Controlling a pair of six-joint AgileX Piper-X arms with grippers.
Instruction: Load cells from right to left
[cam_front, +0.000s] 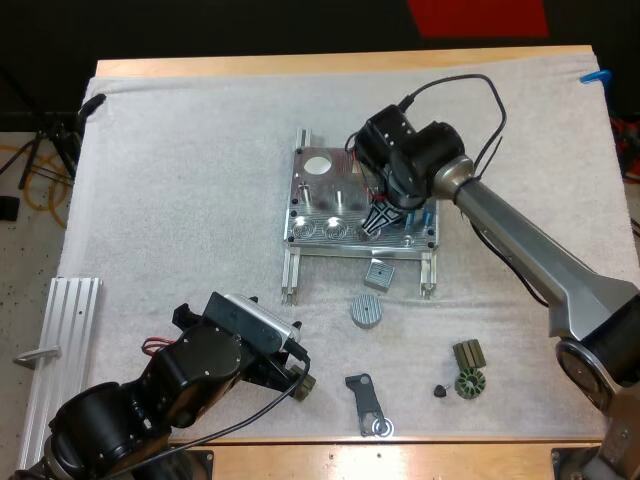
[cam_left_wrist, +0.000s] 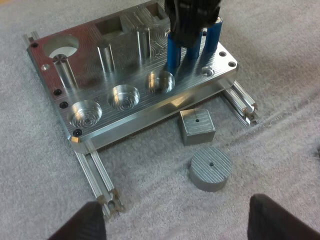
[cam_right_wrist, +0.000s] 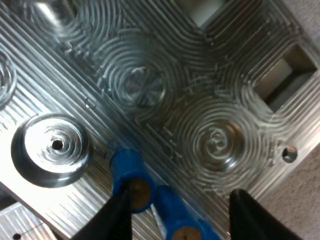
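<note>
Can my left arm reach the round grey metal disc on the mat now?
Probably yes: the left gripper stands open, with only bare mat between it and the round grey metal disc.

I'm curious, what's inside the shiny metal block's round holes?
Three round holes in the shiny metal block look empty. Bright blue cylinders stand up from the block's top beside them.

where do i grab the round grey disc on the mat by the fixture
Grip the round grey disc by its curved side wall, coming straight down from above. It lies flat on the mat, ribbed face up, so only the low rim offers opposing sides. The square block sits close on the fixture side, so probably pinch along the other axis.
</note>
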